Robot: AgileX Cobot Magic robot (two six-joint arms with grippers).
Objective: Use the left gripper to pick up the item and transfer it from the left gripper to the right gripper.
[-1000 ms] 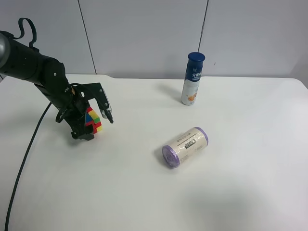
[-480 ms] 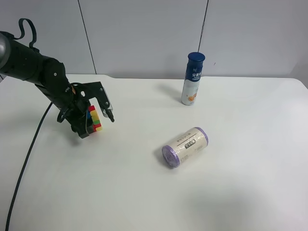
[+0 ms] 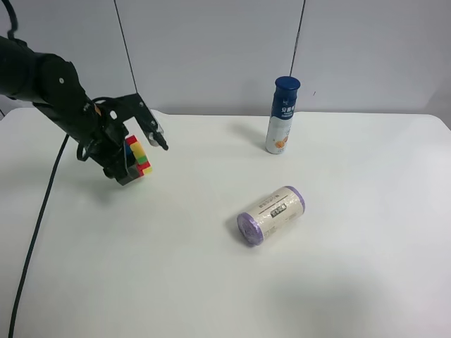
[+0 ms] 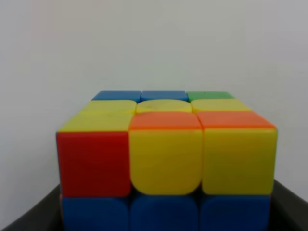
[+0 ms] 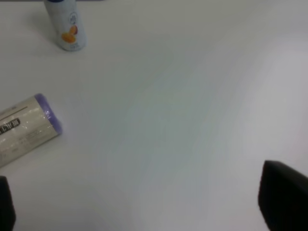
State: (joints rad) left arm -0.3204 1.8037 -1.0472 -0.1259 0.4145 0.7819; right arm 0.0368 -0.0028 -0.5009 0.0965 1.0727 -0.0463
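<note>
The left wrist view fills with the item (image 4: 166,161): yellow, red and orange squares face the camera, and black fingers (image 4: 24,221) press at its lower corners. The exterior high view shows the left gripper (image 3: 144,162) pinching it well away from the bottle (image 3: 283,116), toward that view's left. Only the right wrist view shows the right gripper (image 5: 144,211), fingers (image 5: 284,199) spread wide, with the bottle and the roll (image 3: 271,215) beyond. Open white table (image 3: 211,282) stretches between bottle and item; its far edge runs just behind the bottle.
</note>
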